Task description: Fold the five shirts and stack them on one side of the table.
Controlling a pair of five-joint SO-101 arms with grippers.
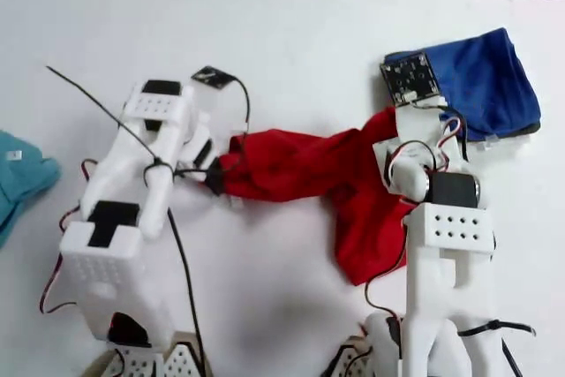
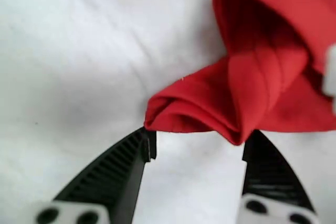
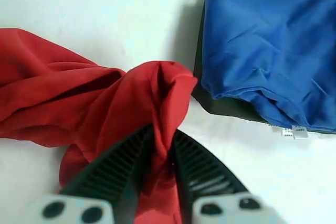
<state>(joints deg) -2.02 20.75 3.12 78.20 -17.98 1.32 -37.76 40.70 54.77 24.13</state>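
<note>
Red cloth spanned the middle of the white desk (image 1: pixel 291 33): the red shirt (image 1: pixel 300 165) lay bunched in a band between the two arms, with its right end dropping toward the near edge. The right gripper (image 3: pixel 164 134) had its fingers pressed together on a raised fold of that shirt, just beside the stack near the right edge. The left gripper (image 2: pixel 202 142) sat at the shirt's left end with its fingers spread, a folded corner lying right at their tips. Bare white desk showed from the shirt to the far edge, and along the near edge between the arm bases. By count: one red shirt, one folded blue shirt (image 1: pixel 485 81) lying on one dark garment (image 3: pixel 220 103), and one teal shirt (image 1: pixel 18 178) toward the left edge.
</note>
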